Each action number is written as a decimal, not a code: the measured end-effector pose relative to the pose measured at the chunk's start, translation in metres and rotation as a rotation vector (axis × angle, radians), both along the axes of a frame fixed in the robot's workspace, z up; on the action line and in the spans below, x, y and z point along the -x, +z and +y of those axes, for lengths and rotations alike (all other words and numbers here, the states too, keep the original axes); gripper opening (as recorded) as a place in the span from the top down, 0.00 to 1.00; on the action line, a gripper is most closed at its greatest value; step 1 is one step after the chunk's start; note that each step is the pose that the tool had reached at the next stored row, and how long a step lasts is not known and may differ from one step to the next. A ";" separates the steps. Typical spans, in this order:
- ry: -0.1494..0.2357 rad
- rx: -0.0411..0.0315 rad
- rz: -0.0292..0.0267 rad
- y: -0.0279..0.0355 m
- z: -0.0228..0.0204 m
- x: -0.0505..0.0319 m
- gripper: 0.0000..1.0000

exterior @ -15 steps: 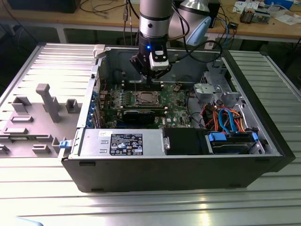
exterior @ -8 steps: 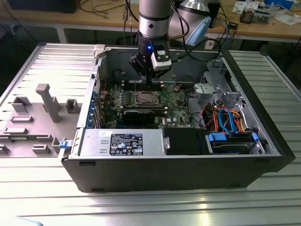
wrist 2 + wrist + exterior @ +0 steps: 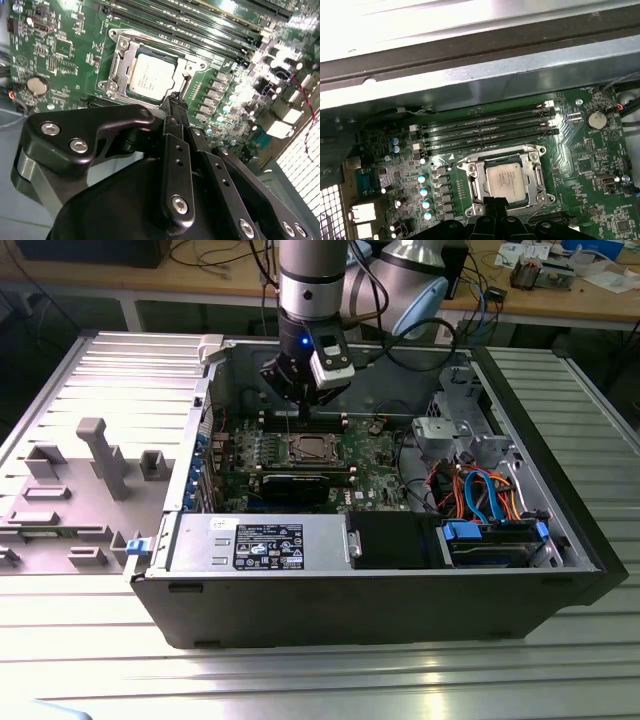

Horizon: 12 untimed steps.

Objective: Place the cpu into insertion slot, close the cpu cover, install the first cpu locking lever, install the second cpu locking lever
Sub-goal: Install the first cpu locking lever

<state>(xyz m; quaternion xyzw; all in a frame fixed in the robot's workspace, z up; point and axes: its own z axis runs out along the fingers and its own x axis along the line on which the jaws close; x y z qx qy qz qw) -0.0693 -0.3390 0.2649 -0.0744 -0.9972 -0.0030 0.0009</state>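
Cpu point(image 3: 308, 450) seated, gripper point(image 3: 297, 418) poised right above it!

Exterior view: the arm reaches into the open case point(image 3: 400, 590), its fingers tapering to a thin point over the green board point(image 3: 375, 455). Second wrist view: jaws clenched on nothing, the black tip just beside the cover point(image 3: 119, 57), a thin bright steel frame lying flat on the slot point(image 3: 116, 34) around the cpu's matte silver square. First wrist view: long black memory slots point(image 3: 485, 132) run beyond the chip. Levers look like the step in hand, I judge: press only the thin wire, straight down, tip off the chip's lid.
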 end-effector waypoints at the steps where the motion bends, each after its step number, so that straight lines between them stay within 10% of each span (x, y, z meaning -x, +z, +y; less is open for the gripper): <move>1: 0.031 0.0000 0.0000 0.0000 0.0000 0.0000 0.89; 5: 0.110 -0.0002 -0.0001 -0.0002 0.0000 0.0025 0.89; 12: 0.112 -0.0005 -0.0001 -0.0002 0.0000 0.0086 0.89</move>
